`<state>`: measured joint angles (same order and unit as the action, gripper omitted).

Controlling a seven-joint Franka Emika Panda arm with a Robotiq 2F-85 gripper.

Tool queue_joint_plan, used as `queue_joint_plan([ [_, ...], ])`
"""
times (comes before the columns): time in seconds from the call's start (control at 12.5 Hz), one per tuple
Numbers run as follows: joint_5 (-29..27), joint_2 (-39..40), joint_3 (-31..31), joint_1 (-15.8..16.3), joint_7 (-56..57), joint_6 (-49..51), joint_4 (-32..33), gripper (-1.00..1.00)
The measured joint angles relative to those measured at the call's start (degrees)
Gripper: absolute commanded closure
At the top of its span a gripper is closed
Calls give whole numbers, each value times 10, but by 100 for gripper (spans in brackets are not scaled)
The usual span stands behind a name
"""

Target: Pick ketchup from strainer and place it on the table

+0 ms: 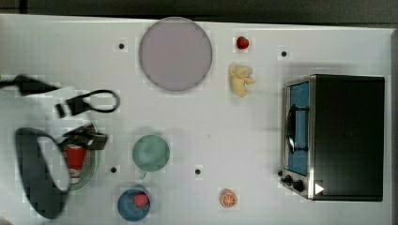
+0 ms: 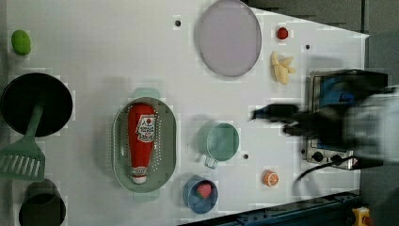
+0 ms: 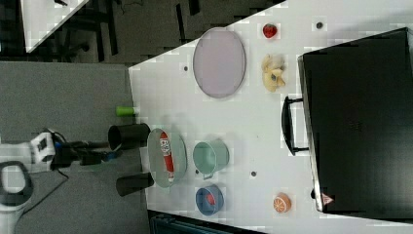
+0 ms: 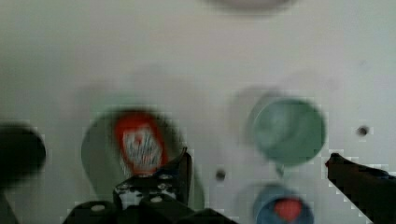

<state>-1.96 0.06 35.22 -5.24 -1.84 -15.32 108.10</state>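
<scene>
So the ketchup is lying flat on its side inside the strainer, which makes sense since the basin's shallow and longer than the bottle, so it can't really stand up in there. The strainer sits near one long edge of the surface, just beside the green cup. The hand is spread wide with nothing in it, which I'd guess is prep for coming down around the bottle's body.
</scene>
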Motion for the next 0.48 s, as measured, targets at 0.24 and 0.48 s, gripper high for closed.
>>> queue_joint_plan([
  [0.24,2,45,54,21,0,-54,32,-100],
  [0.48,24,74,103,26,0,-142,66,-100],
])
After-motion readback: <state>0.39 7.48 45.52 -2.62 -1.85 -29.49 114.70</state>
